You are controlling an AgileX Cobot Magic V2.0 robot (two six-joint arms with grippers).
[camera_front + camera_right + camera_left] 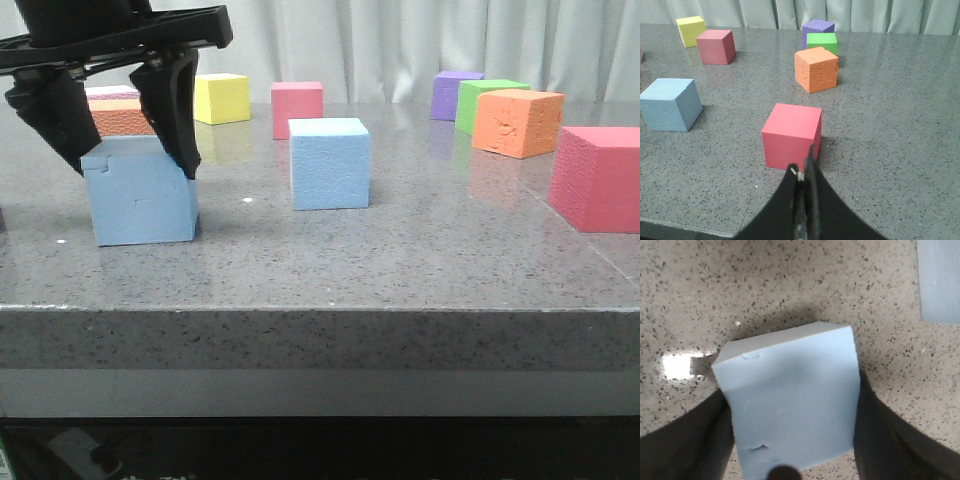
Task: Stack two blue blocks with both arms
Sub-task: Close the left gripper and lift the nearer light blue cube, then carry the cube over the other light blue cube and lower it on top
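- The notched blue block point(140, 195) sits on the grey speckled worktop point(400, 260) at the front left, its base in contact with the surface in the front view.
- The left gripper point(125, 150) straddles the upper part of this block, one black finger on each side. In the left wrist view both fingers point(685, 440) press against opposite faces of the notched blue block point(795, 400), so the gripper is clamped on it.
- The plain blue block point(330, 163) stands upright on the worktop to the right of the notched one, apart from it, with bare surface between them. It also shows in the right wrist view point(670, 104).
- The right gripper point(805, 175) appears only in the right wrist view. Its fingers meet at the tips with nothing between them, so it is closed and empty, positioned above the worktop just before a red block point(791, 135).
- Behind the left gripper, an orange block point(120, 118) is partly hidden.
- Further back stand a yellow block point(222, 98) and a smaller red block point(297, 109).
- On the right side stand a purple block point(455, 94), a green block point(485, 100), an orange pitted block point(517, 122) and the red block point(598, 178) at the right edge.
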